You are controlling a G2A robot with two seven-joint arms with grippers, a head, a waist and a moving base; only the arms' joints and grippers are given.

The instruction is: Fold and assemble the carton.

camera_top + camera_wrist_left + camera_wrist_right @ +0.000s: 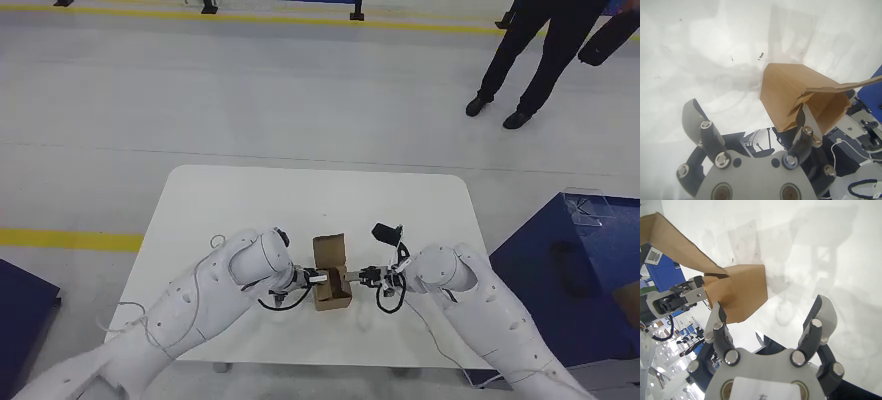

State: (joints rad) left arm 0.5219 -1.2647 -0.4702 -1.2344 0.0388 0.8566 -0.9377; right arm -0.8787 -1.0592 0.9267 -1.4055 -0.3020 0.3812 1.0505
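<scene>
Carton sits toward the counter's near edge, flap raised, between left jaws and right jaws, both spread wide and gripping nothing. Press unevenly and you may shove it off that edge, or tear the frayed flap crease further.

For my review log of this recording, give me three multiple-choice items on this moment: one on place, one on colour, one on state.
1. Where is the carton? A) between the left gripper and the right gripper B) at the table's far corner C) on the floor
2. What colour is the carton? A) white B) blue C) brown
3. The left gripper is: A) shut on the carton B) open C) shut, empty
Key: 1 A, a gripper flanks it on each side; 2 C, plain brown cardboard; 3 B, its fingers stand wide apart.
</scene>
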